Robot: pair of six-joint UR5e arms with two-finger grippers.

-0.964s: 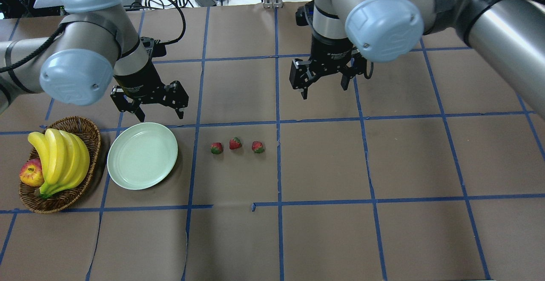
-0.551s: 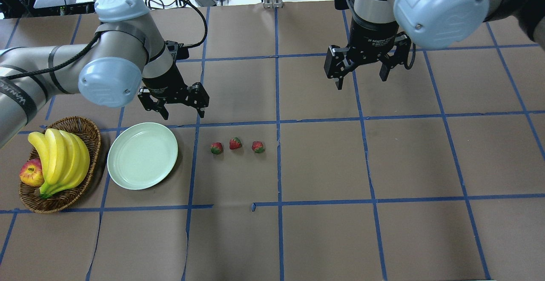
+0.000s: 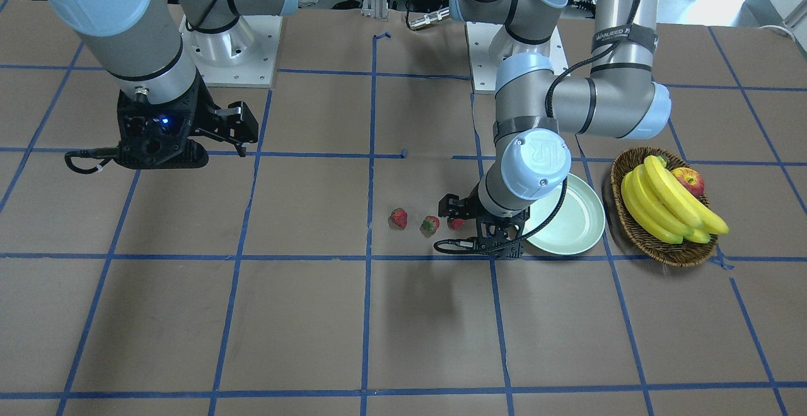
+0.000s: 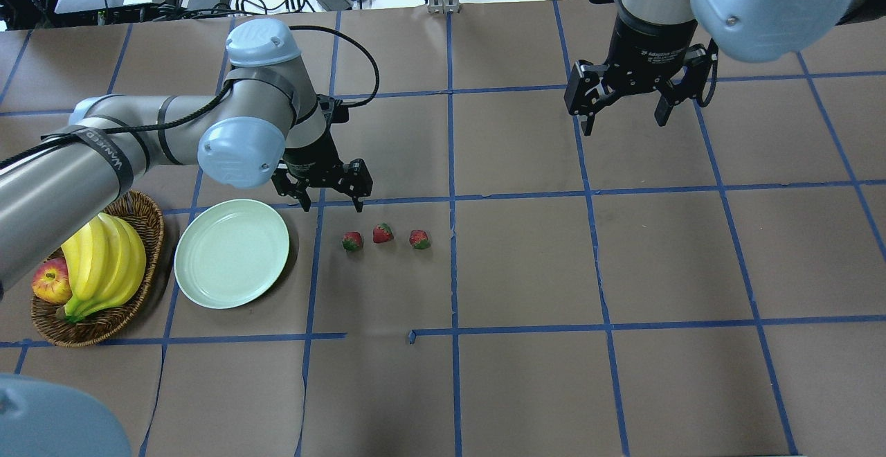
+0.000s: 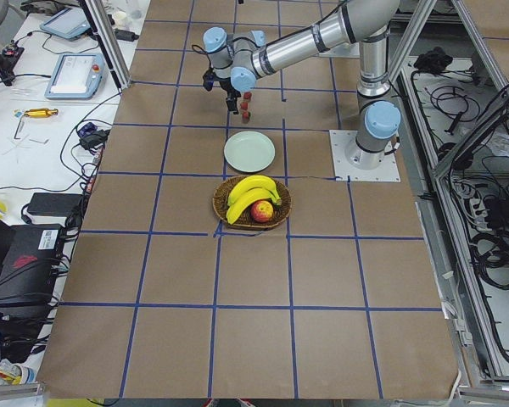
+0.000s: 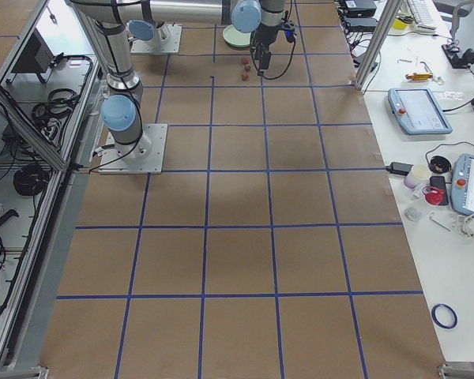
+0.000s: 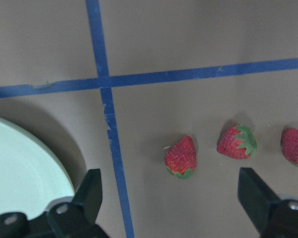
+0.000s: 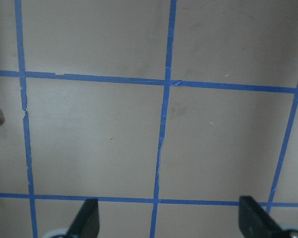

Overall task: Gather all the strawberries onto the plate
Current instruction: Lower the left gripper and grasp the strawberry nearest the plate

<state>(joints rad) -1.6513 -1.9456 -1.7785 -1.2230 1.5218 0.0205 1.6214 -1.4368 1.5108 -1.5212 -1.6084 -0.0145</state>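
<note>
Three small red strawberries lie in a row on the brown table: left (image 4: 352, 241), middle (image 4: 382, 233), right (image 4: 419, 239). The pale mint-green plate (image 4: 232, 253) lies empty to their left. My left gripper (image 4: 331, 202) is open and empty, hovering just behind the left strawberry, between it and the plate. In the left wrist view the gripper (image 7: 172, 192) is spread wide, with the nearest strawberry (image 7: 181, 157) just ahead between its fingers and the plate's rim (image 7: 20, 168) at the left. My right gripper (image 4: 624, 124) is open and empty, high at the back right.
A brown wicker basket (image 4: 149, 235) with bananas (image 4: 104, 263) and a red-yellow apple (image 4: 50, 282) stands left of the plate. Blue tape lines grid the table. Cables and devices lie beyond the back edge.
My left arm has swung right and lower, from behind the plate to just behind the left strawberry. My right arm has pulled away to the back right. The strawberries have not moved.
</note>
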